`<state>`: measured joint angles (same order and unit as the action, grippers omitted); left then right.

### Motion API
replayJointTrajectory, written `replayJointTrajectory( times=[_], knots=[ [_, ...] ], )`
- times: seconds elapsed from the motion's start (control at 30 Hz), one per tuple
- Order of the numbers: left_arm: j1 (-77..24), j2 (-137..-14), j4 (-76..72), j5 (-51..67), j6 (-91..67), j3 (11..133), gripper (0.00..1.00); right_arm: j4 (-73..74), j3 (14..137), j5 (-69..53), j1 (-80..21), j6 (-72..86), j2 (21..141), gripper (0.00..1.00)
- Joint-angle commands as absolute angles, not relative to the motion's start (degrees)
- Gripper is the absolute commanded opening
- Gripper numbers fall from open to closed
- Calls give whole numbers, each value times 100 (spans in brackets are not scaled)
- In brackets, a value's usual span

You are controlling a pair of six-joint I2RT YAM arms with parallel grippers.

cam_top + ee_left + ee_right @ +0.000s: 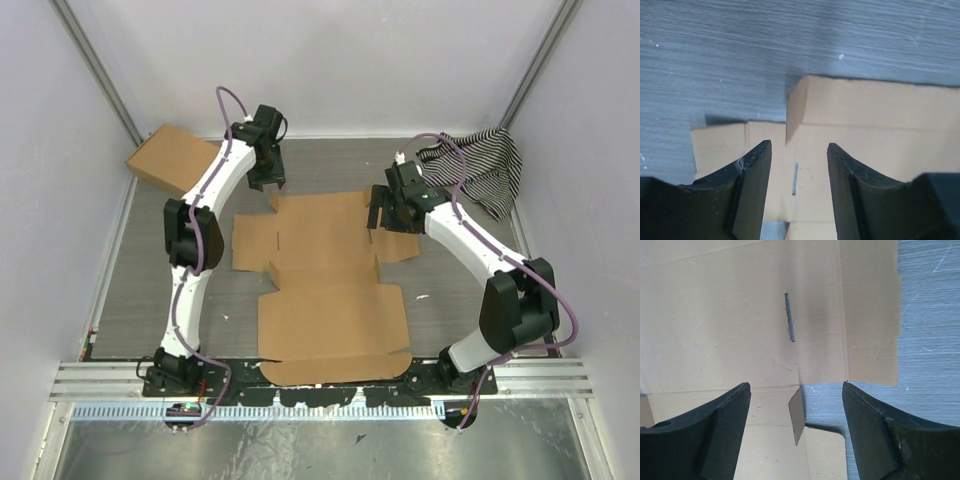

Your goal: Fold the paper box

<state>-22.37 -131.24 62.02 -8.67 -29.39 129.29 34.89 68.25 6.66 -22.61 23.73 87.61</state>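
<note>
The paper box (330,300) lies unfolded and mostly flat at the centre of the counter (150,290). The left fingers (752,190) hang spread over its 11 o'clock corner, the right fingers (715,435) spread at 1 o'clock, apparently gripping nothing.

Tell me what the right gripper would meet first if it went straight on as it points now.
Probably the flat paper box, near its small upturned tab; the right gripper is open above it, depth unclear.
</note>
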Motion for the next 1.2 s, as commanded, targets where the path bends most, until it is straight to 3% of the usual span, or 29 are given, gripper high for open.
replayJointTrajectory(
  times=[0.0,0.23,0.3,0.4,0.43,0.63,0.93,1.17],
  knots=[
    [-2181,-13812,6837,-877,-2838,13682,54,3442,6780,412,-2068,2169,8348,79],
    [-2164,-14239,6561,-746,-2883,13768,47,3366,6584,121,-1806,2121,8280,79],
    [-2162,-14275,6494,-747,-2876,13756,37,3366,6578,79,-1769,2102,8286,78],
    [-2162,-14137,6305,-697,-2770,13610,3,3376,6623,8,-1706,2077,8296,78],
    [-2162,-14048,6223,-712,-2726,13539,0,3392,6659,-10,-1688,2062,8309,78],
    [-2163,-12760,5104,-702,-2308,12182,0,3586,7058,-26,-1610,1942,8349,78],
    [-2171,-10121,1567,-515,-2297,8889,0,3748,7775,-94,-1596,1687,8297,78],
    [-2225,-8856,-1182,-100,-1754,6640,0,4000,8319,-283,-1594,1615,7981,78]
  ],
)
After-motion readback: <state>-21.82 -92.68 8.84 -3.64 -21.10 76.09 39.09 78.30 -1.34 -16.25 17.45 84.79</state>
